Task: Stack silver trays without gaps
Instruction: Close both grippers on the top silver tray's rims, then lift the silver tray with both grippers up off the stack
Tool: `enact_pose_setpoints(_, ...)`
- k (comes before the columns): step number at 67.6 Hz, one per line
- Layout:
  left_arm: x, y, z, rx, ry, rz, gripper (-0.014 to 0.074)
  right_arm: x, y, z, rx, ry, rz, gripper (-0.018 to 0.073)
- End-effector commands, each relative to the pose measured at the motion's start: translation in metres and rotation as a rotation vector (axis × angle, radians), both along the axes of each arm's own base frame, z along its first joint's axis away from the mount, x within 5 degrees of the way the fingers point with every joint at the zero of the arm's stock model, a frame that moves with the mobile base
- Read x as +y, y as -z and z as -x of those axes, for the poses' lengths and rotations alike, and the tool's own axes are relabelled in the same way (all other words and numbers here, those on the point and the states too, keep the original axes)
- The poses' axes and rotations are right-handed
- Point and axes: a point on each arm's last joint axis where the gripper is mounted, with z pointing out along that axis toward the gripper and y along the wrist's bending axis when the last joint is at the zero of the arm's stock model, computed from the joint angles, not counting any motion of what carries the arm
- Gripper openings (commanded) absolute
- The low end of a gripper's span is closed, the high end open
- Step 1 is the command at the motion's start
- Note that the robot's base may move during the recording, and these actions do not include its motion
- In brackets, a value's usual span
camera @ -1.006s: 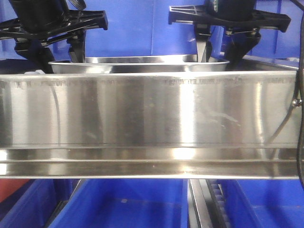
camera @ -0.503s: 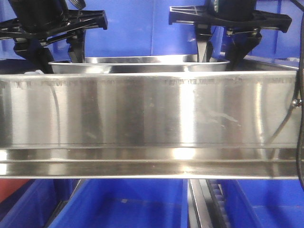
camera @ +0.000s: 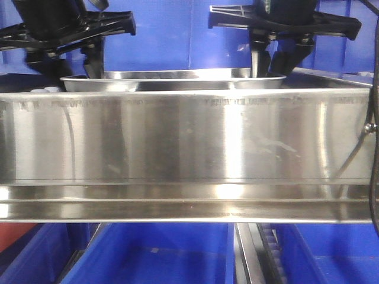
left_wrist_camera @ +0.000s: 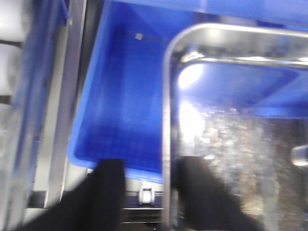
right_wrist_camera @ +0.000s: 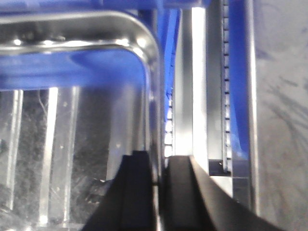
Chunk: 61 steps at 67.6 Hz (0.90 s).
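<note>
A silver tray (camera: 172, 80) sits level behind the long steel rail, and only its rim shows in the front view. My left gripper (camera: 68, 65) stands at the tray's left end. In the left wrist view that gripper (left_wrist_camera: 154, 166) is open, with its dark fingers (left_wrist_camera: 110, 192) wide apart on either side of the tray's rim (left_wrist_camera: 167, 120). At the right end, my right gripper (camera: 269, 62) comes down on the tray. The right wrist view shows this gripper (right_wrist_camera: 159, 161) shut on the right rim of the tray (right_wrist_camera: 72, 144). I cannot tell whether another tray lies under this one.
A wide brushed-steel rail (camera: 189, 148) fills the foreground and hides the tray's walls. Blue bins (camera: 160, 254) stand below it, and more blue walls are behind. A blue bin (left_wrist_camera: 125, 96) lies left of the tray. A steel track (right_wrist_camera: 199, 96) runs right of it.
My right gripper's fingers have drawn together on the tray's right rim. My left gripper has shifted slightly at the left end, and its wrist view is blurred. The tray has stayed put.
</note>
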Motion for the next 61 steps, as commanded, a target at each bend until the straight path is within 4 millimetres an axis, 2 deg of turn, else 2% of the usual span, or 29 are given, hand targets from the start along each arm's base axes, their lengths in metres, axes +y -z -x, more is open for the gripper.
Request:
enact_pose_setpoints(1,0.001,0.003,0.004,0.041,-0.004,-0.024,-0.0024,-0.001,-0.003,0.000,-0.018,-0.005,0.008,-0.0015)
enact_pose_setpoints(10,-0.002,0.001,0.004,0.033,0.003,-0.020,-0.0008,-0.001,-0.010,0.001,-0.044,-0.005,-0.003,-0.0015)
enact_pose_setpoints(21,-0.012,-0.010,0.011,0.019,0.033,-0.011,-0.0007,-0.006,-0.032,0.007,-0.136,-0.008,-0.020,-0.0015)
enact_pose_setpoints(33,-0.026,-0.039,0.029,-0.055,0.068,0.038,-0.0011,-0.015,-0.061,0.019,-0.231,-0.001,-0.023,-0.0015)
enact_pose_setpoints(45,-0.030,-0.070,0.052,-0.152,0.067,0.086,-0.0011,-0.027,-0.088,0.041,-0.303,0.000,-0.020,-0.0015)
enact_pose_setpoints(51,-0.027,-0.089,0.065,-0.232,0.048,0.095,-0.0011,-0.034,-0.096,0.054,-0.344,0.009,-0.016,-0.0015)
enact_pose_setpoints(61,-0.027,-0.112,0.086,-0.329,0.052,0.108,-0.0011,-0.045,-0.097,0.080,-0.383,0.024,0.001,-0.0015)
